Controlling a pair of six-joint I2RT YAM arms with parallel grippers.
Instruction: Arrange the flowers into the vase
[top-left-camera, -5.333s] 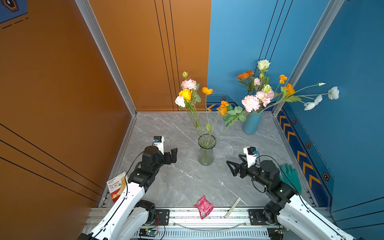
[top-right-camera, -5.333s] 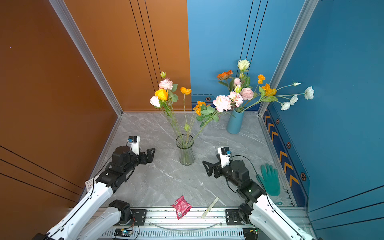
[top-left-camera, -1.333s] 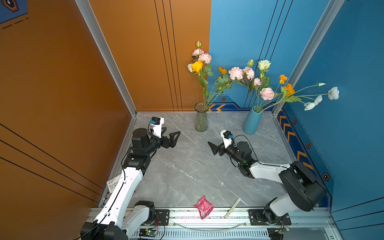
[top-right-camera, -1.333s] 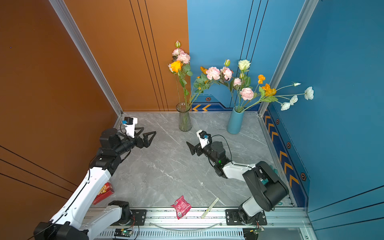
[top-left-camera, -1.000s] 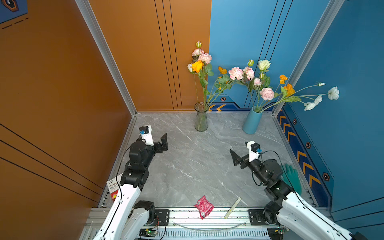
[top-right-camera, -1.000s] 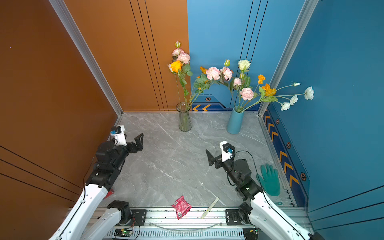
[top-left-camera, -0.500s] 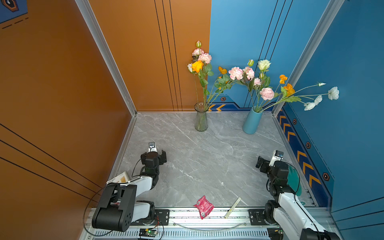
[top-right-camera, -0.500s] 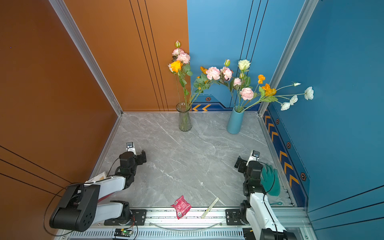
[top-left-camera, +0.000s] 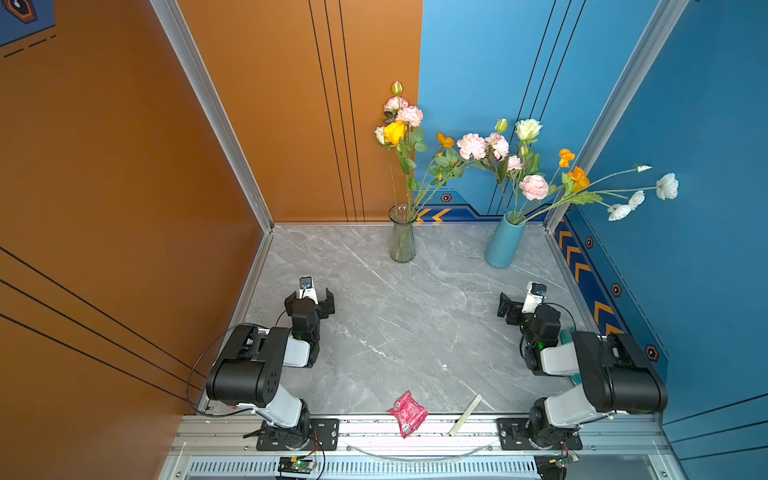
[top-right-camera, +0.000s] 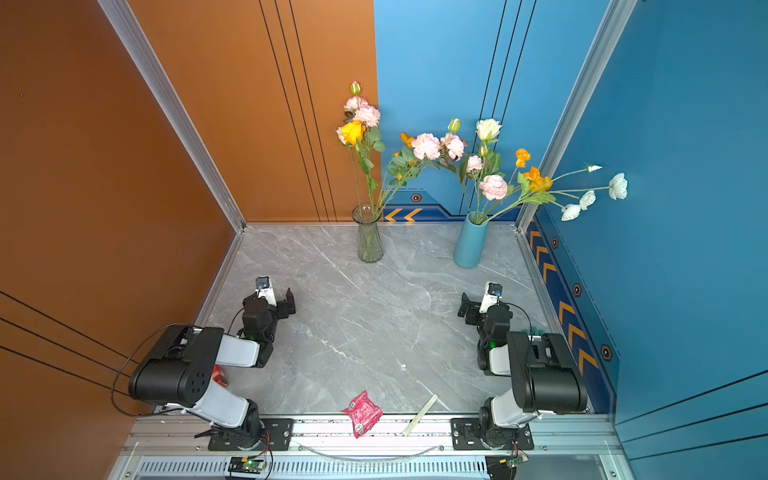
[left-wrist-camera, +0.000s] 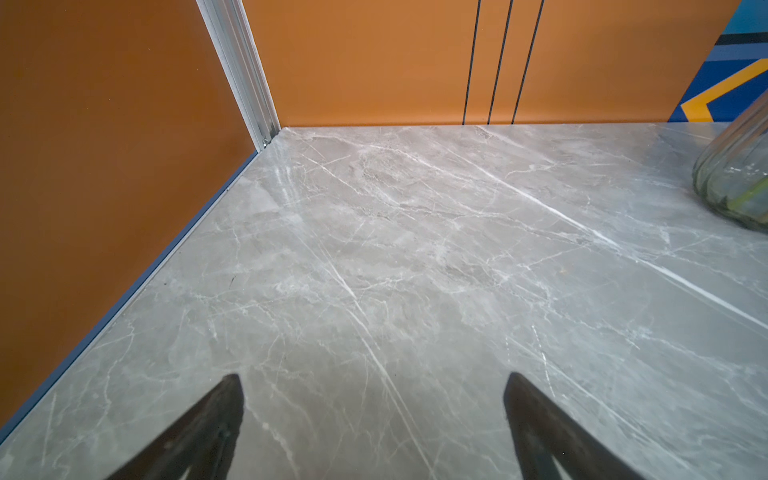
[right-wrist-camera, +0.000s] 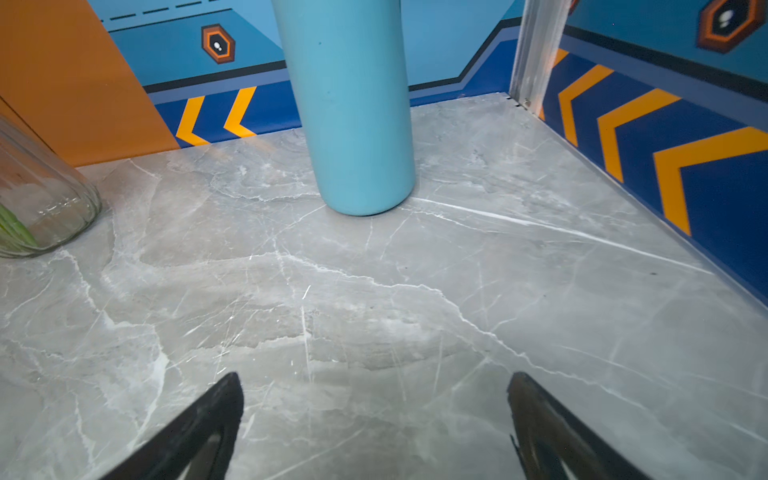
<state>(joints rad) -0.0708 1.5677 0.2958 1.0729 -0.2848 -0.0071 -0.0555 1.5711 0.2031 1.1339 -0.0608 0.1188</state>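
While both arms sit folded low near the front rail, your left gripper (top-left-camera: 310, 300) has its fingers (left-wrist-camera: 224, 415) spread wide with nothing between them, and your right gripper (top-left-camera: 521, 306) is just as wide and just as bare. Only grey marble table (top-left-camera: 415, 328) shows in each gap.

The flowers (top-left-camera: 401, 129) are nowhere near either pair of fingertips. One bunch stands in the glass vase (top-left-camera: 402, 237), well ahead of your left fingers and off toward the middle of the table. In the left wrist view only the vase's ribbed lower belly (left-wrist-camera: 735, 174) shows at the frame's edge, well apart from both tips. The other bunch (top-left-camera: 534, 187) stands in the blue vase (top-left-camera: 504, 243), with long white-headed stems leaning out toward the side wall. That vase (right-wrist-camera: 353, 124) stands upright straight ahead of the gap between your right fingers (right-wrist-camera: 226, 407), well apart from them. The glass vase (right-wrist-camera: 41, 199) (green stem ends visible at its bottom) lies ahead and off to the side of the finger nearer the table's middle.

Both top views agree: left gripper (top-right-camera: 270, 301) and right gripper (top-right-camera: 482, 307) point toward the back wall, the blooms high above and beyond them.

Behind your fingers, at the front edge, lie a red packet (top-left-camera: 407, 413) and a pale stick (top-left-camera: 465, 414), apart from each other.
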